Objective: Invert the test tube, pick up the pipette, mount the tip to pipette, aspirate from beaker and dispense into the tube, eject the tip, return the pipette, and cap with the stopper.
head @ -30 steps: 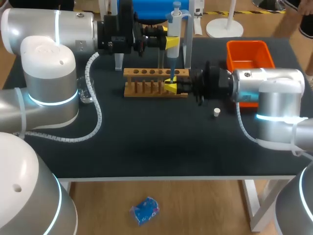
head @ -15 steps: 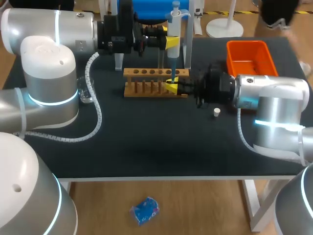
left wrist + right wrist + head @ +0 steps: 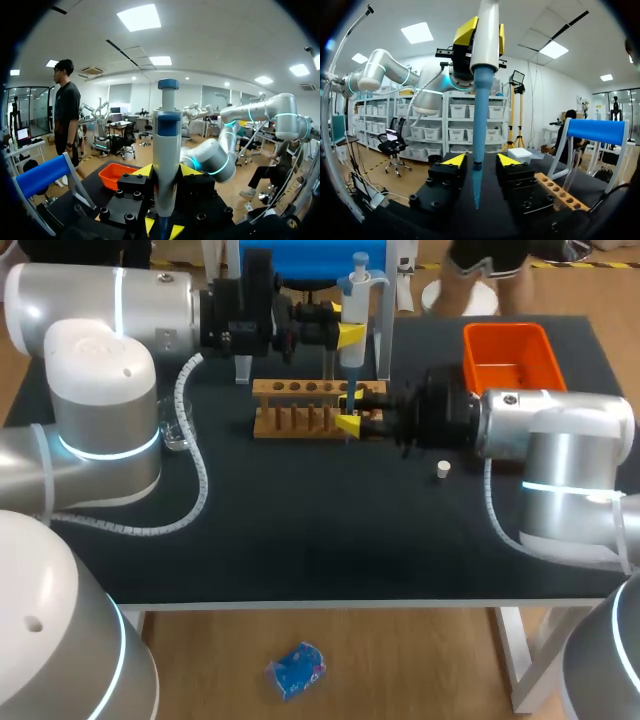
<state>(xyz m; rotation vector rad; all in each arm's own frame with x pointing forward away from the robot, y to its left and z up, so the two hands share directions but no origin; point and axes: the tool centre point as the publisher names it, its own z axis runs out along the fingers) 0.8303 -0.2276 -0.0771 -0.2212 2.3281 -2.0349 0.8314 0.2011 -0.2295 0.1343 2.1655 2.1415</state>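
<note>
The left arm has eased the pipette [image 3: 355,310] down a little, so that less of its blue tip [image 3: 352,402] shows above the right pincer [image 3: 350,412]. The right arm's silver forearm has swung slightly toward the near edge of the surface [image 3: 320,530], while its pincer stays at the right end of the wooden rack [image 3: 300,392].

The left pincer [image 3: 352,333] is clenched on the pipette's white body and holds it upright over that end of the rack; in the left wrist view the body rises straight up between the pincer's [image 3: 161,227] black finger blocks, with the blue plunger on top. In the right wrist view the blue tip [image 3: 479,120] hangs down between the right pincer's [image 3: 480,161] yellow tips. They stand apart from it on both sides, so that pincer is released.

The white stopper [image 3: 442,471] lies on the surface just beside the right arm's wrist, on the near side. The orange bin [image 3: 510,352] sits at the far right. The beaker [image 3: 175,430] stands at the left, partly hidden behind the left arm. A blue-topped stand [image 3: 300,258] is behind the rack.
</note>
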